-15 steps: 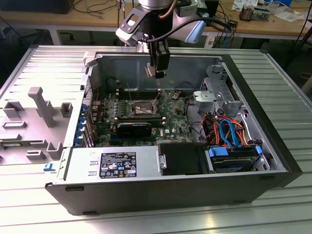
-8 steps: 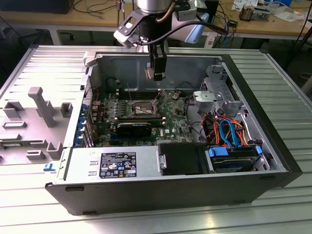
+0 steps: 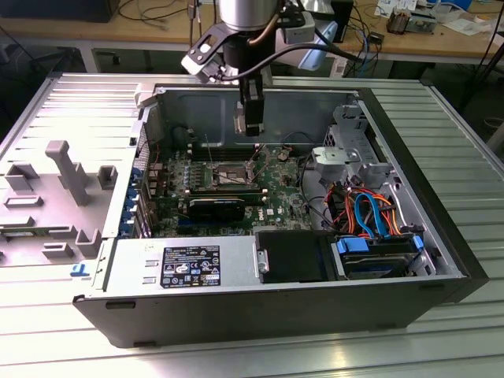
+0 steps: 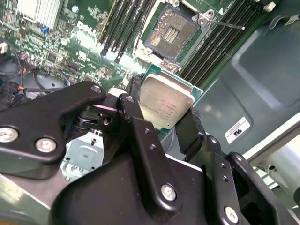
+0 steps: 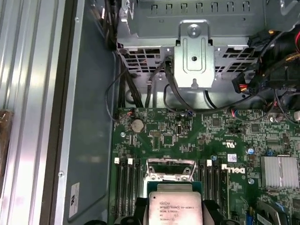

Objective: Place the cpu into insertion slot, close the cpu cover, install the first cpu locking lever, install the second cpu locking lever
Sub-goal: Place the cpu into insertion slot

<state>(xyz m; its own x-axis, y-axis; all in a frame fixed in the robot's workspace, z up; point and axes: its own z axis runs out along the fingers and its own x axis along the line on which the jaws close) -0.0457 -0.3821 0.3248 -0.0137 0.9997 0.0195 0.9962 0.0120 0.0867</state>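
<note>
Silver cpu (image 4: 165,101) gripped in end effector (image 4: 161,115), apart frm insertion slot (image 4: 172,32)

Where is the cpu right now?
In both wrist views the cpu sits clamped between the fingers of the gripper, held above the green board and just short of the open insertion slot, not yet in it.

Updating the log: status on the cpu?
Status: end effector shut on cpu. Not seated yet. Ahead, insertion slot uncovered, nothing blocking it.
</note>
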